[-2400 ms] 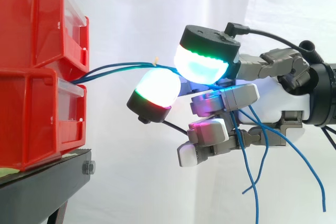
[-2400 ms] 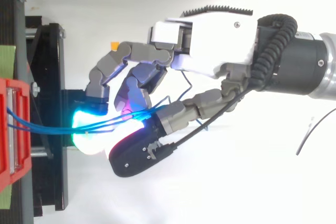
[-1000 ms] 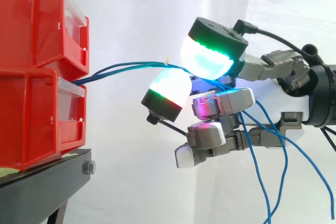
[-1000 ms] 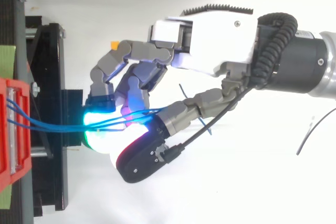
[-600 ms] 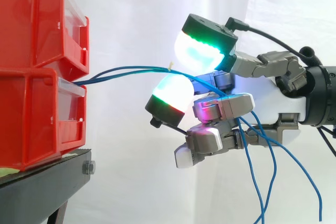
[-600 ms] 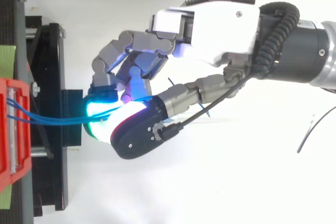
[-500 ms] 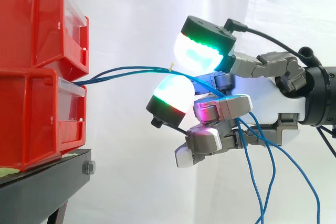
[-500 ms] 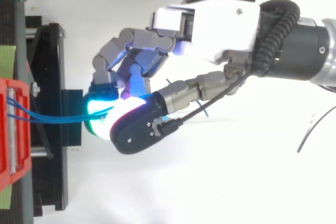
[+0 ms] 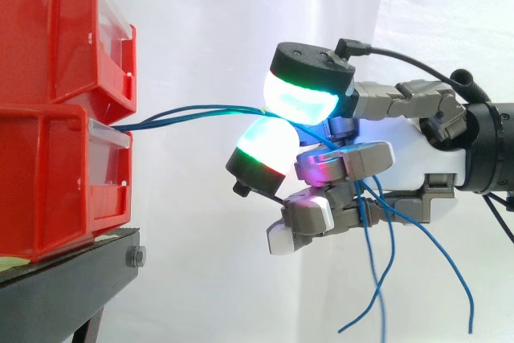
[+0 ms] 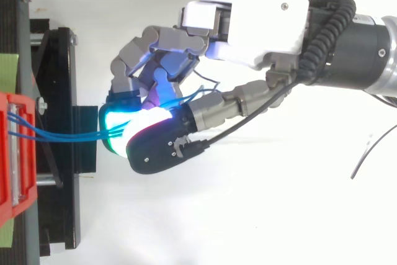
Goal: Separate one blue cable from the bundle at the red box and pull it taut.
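Upper pad (image 9: pixel 303 100) lowered onto its partner since half a second ago, my hand (image 9: pixel 418 158) pinching the blue cables (image 9: pixel 193 112) strung from the red bins (image 9: pixel 56 174), side view adding loose ends (image 9: pixel 470 311) dangling below, top view separate strands at the bin.

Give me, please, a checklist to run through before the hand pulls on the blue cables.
1. Grip: ok. The hand pinches the blue cables between its glowing pads.
2. One cable singled out: not ok. Several strands enter the pinch together.
3. Tautness: not ok. The strands arc between the red bins and the pads.
4. Anchoring inside the bins: cannot tell.
5. Loose ends below the hand: ok. They hang free, snagged on nothing.
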